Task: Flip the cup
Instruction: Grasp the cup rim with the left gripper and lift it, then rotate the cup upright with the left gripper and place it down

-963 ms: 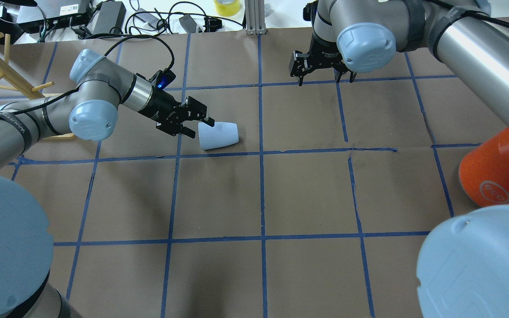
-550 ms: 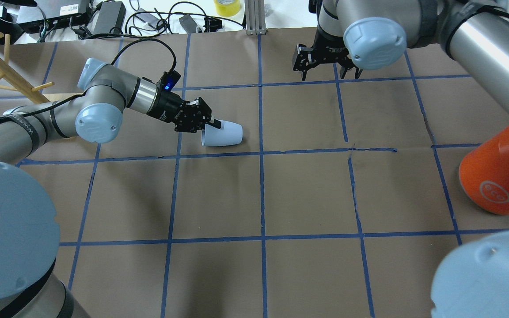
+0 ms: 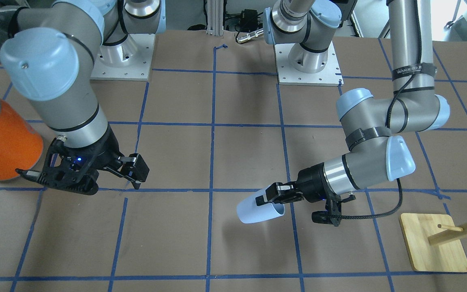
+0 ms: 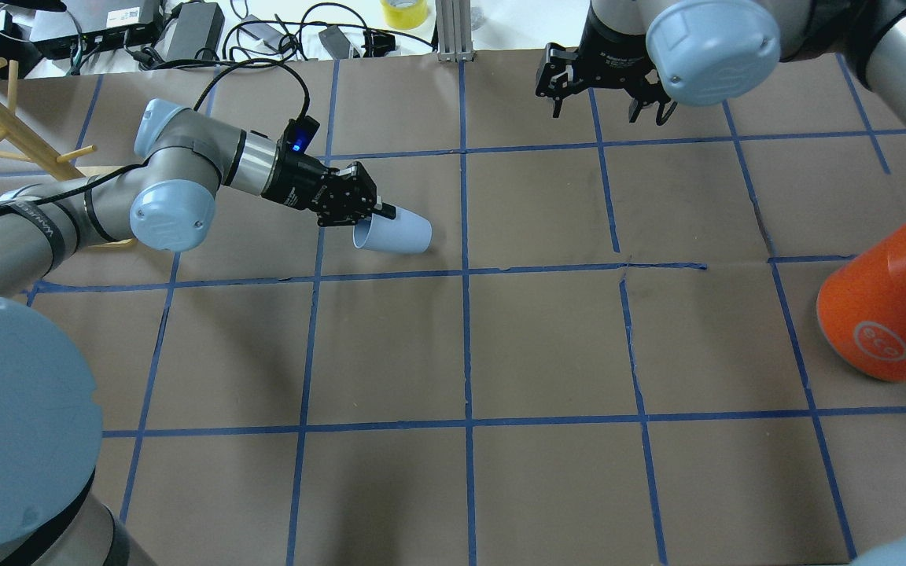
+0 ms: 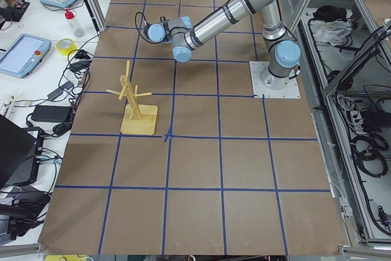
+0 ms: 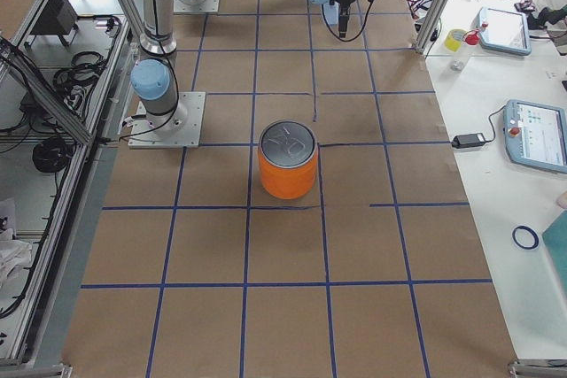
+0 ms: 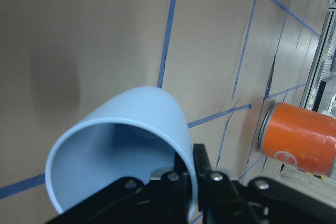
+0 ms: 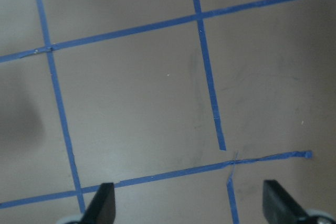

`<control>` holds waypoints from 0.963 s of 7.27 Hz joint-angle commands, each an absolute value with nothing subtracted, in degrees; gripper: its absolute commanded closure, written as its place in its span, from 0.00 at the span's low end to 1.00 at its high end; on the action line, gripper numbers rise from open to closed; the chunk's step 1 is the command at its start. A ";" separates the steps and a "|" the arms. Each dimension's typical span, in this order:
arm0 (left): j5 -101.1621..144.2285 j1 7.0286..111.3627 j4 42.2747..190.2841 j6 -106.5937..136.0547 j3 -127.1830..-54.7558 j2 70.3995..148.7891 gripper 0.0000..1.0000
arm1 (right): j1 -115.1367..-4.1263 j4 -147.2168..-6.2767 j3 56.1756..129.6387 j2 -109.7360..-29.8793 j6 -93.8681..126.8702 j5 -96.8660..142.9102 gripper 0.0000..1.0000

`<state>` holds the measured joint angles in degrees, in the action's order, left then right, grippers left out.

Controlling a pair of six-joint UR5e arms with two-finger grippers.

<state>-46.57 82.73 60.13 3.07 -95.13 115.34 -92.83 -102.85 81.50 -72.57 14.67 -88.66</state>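
The cup is a small pale blue tumbler on its side, mouth toward my left arm. It also shows in the front view and fills the left wrist view. My left gripper is shut on the cup's rim, one finger inside the mouth and one outside, well above the table; it shows in the front view too. The cup is clear of the table. My right gripper is open and empty near the table's far edge, well apart from the cup; its wrist view shows only bare table.
A large orange can with a silver top stands at the right side, also in the front view and right view. A wooden peg rack stands at the far left. Cables and boxes lie beyond the far edge.
My left gripper closed in from open beside the cup's mouth and shut on the rim; the cup turned slightly. My right arm moved farther away and to the right, uncovering more of the orange can.
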 commanded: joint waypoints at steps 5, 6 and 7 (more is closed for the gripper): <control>-93.03 84.72 62.81 -16.72 -84.90 119.79 1.00 | -89.65 -85.80 81.56 -85.03 10.46 -85.53 0.00; -94.03 84.81 63.80 -14.96 -84.90 120.40 1.00 | -89.91 -82.56 81.65 -87.78 10.46 -85.17 0.00; -94.04 84.81 63.55 -14.85 -84.99 120.67 1.00 | -90.00 -81.05 81.74 -88.67 10.46 -85.25 0.00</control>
